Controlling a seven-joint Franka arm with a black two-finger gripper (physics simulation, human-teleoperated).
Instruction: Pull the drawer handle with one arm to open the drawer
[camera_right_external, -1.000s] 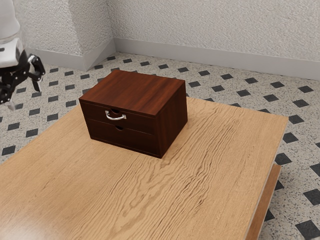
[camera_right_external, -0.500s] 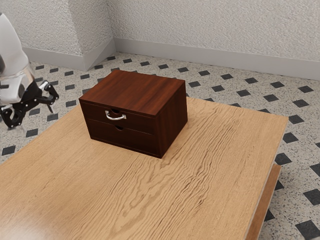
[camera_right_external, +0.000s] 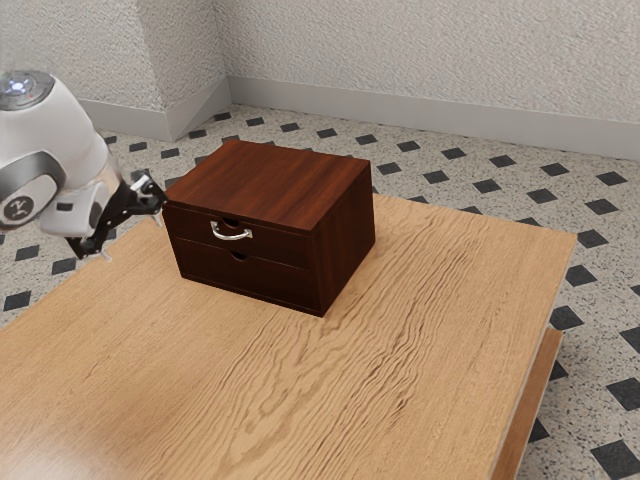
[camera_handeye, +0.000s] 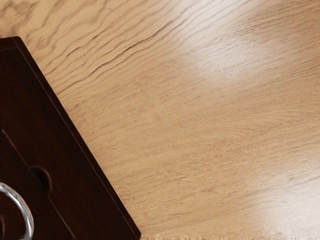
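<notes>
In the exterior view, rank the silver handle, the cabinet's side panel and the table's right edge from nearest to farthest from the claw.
From the claw:
1. handle, on the upper drawer's front, on the cabinet face nearest the claw.
2. side panel, on the cabinet's end away from the claw.
3. table edge, far off at the exterior view's right.

Exterior view: arm (camera_right_external: 45, 165) is cut off by the left edge, base out of frame. Hand (camera_right_external: 127, 213) sits by the cabinet (camera_right_external: 270, 220) corner; can't tell if it's touching or apart. Surface (camera_right_external: 300, 390) runs off the bottom and left edges. Cabinet's back and far side are hidden. Wrist view: cabinet is clipped by two edges, and only a partial arc of the handle (camera_handeye: 17, 212) is in frame.
</notes>
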